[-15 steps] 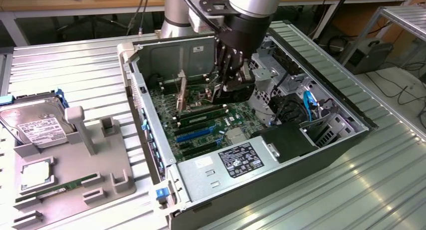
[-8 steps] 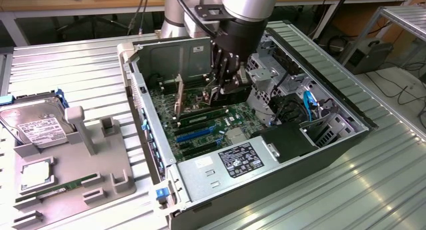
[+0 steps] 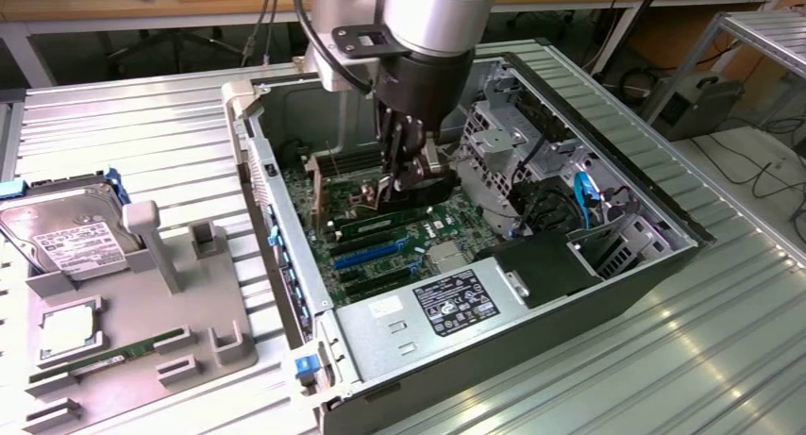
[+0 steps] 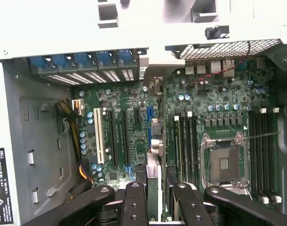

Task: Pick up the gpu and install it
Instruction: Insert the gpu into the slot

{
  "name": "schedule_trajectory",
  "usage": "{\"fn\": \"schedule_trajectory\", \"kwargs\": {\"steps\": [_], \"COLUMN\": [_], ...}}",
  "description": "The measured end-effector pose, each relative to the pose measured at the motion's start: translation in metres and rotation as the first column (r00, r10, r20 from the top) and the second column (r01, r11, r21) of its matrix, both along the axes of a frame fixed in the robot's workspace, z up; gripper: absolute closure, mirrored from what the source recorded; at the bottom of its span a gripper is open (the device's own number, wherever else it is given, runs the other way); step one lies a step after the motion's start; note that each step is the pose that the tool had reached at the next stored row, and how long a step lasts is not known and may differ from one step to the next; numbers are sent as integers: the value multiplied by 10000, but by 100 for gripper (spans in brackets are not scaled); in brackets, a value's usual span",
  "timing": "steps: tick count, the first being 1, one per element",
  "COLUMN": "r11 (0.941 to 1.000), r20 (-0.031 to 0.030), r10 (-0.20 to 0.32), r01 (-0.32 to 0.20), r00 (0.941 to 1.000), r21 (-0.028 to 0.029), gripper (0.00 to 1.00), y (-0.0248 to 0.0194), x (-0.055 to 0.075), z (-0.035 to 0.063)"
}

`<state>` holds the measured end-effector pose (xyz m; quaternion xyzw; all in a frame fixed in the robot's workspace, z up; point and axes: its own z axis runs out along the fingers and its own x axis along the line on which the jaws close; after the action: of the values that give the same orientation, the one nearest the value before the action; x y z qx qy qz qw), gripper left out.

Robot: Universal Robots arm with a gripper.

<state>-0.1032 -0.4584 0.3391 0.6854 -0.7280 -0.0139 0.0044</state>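
Inside the open computer case (image 3: 271,185), above the motherboard (image 4: 124,99), the gpu (image 4: 153,188) is being held edge-on by the gripper (image 4: 155,200), which is clamped on it. By judgement, the card is being best kept upright and lined up over the blue slot (image 4: 148,123), with its bracket end toward the rear slot covers (image 4: 82,63).

Even, bright overhead light; glare streaks on ribbed metal tabletop (image 3: 705,359); white case frame (image 4: 49,28) washed out; hand (image 4: 155,202) foreground soft.
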Motion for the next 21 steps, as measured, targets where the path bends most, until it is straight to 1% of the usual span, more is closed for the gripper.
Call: {"fn": "schedule_trajectory", "kwargs": {"steps": [7, 8, 16, 21], "r11": [9991, 9979, 9978, 9978], "r20": [1, 2, 1, -2], "r10": [435, 653, 663, 657], "r01": [-435, -653, -663, -657], "r00": [9991, 9979, 9978, 9978], "r21": [-15, -17, -30, -64], "gripper": [74, 74, 74, 74], "y": [-1, -1, -1, -1], "x": [-31, -59, -64, -73], "z": [-57, -105, -248, -341]}}
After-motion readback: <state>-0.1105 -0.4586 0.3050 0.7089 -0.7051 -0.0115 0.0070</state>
